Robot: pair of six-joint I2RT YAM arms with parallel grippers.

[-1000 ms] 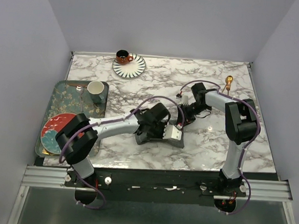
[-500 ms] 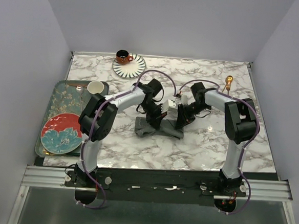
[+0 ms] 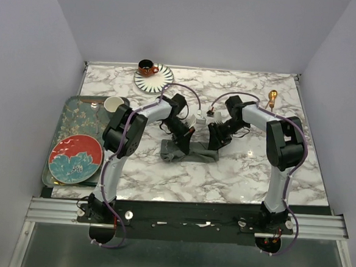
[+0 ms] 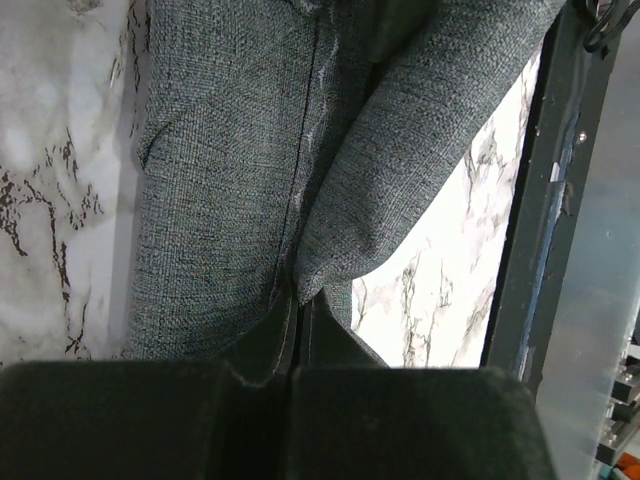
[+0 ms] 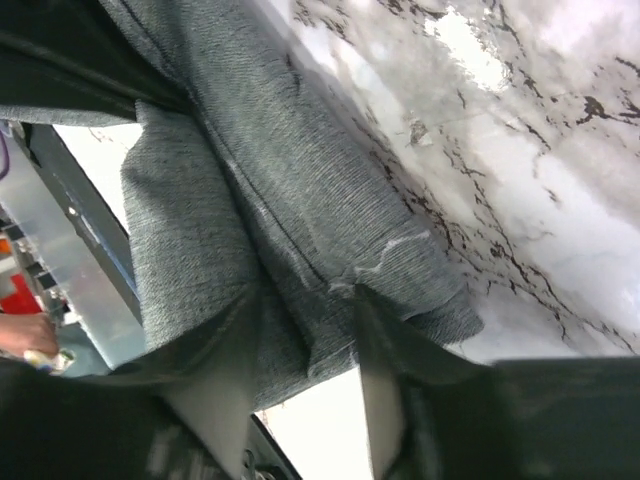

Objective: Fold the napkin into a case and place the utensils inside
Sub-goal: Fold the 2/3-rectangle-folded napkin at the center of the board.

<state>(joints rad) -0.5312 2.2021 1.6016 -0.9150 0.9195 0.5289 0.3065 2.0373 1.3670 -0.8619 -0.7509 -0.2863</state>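
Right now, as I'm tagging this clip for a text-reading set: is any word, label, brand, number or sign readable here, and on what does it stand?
There is no readable text in any view.
The dark grey cloth napkin is plain weave with a stitched hem.
The black-and-white striped saucer, red plate with a blue flower and green patterned tray carry only patterns.

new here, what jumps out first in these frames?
Dead centre, the napkin lies folded into a narrow grey strip, worked from both ends. The left gripper is shut on one edge; the right gripper straddles the other end, jaws apart. One gold utensil lies alone near the far right edge.
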